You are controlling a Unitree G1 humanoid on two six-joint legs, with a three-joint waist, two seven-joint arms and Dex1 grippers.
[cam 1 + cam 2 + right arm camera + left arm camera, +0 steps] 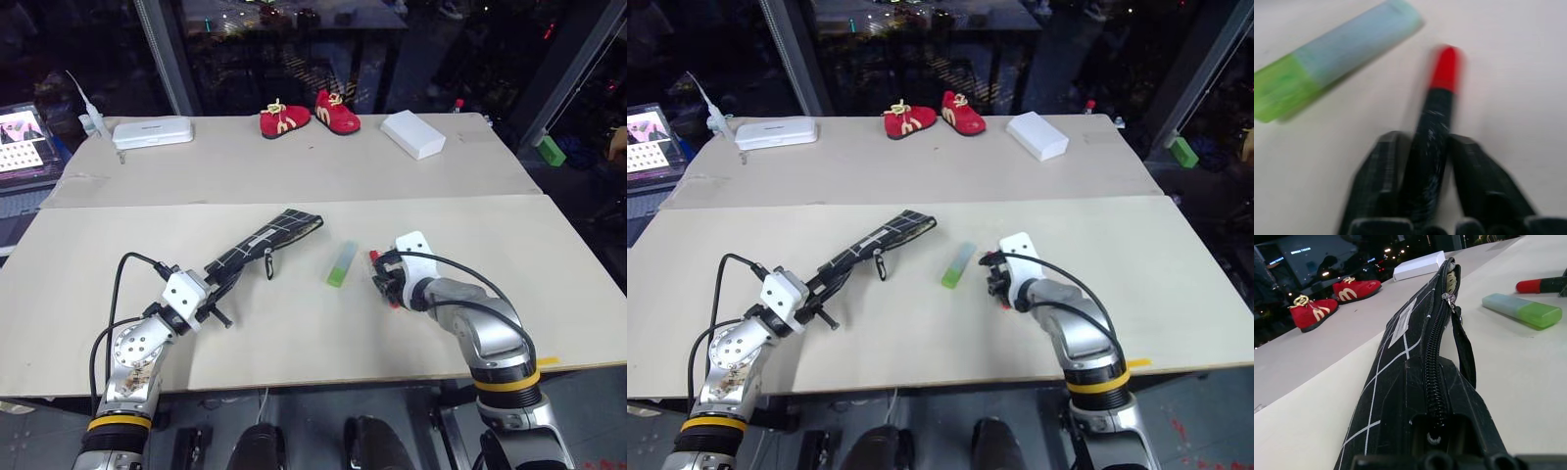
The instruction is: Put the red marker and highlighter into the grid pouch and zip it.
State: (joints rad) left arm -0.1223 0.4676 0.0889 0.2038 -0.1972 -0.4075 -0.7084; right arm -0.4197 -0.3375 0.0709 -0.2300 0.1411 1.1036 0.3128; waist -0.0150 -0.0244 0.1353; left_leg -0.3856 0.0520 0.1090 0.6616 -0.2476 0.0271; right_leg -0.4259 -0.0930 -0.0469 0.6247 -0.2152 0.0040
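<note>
Two black fingers (1383,191) of my right hand (384,282) sit on either side of the marker's (1436,132) dark barrel, closing on it from both sides, so I read that hand as not yet gripping the marker. The marker's red end pokes out past the fingertips, away from the wrist, and it lies low on the table (294,333).

Just beside it, toward my left, the highlighter (341,264) lies flat on the table, green half nearer me, pale cap end farther away. It is apart from the marker and from the right hand, touching neither.

Further left, the pouch (263,245) stretches out as a long black strip with white grid lines, its near end clamped in my left hand (217,294), which is closed tight on it. From the left wrist view the zipper runs along the pouch's upper edge, its pull strap (1463,347) hanging down the side facing the highlighter. The far end of the pouch points away from me and to the right, toward the gap between the two table boards.

At the back of the table stand a pair of red shoes (309,116), a white box (412,133) to their right and a white case (152,131) to their left.
</note>
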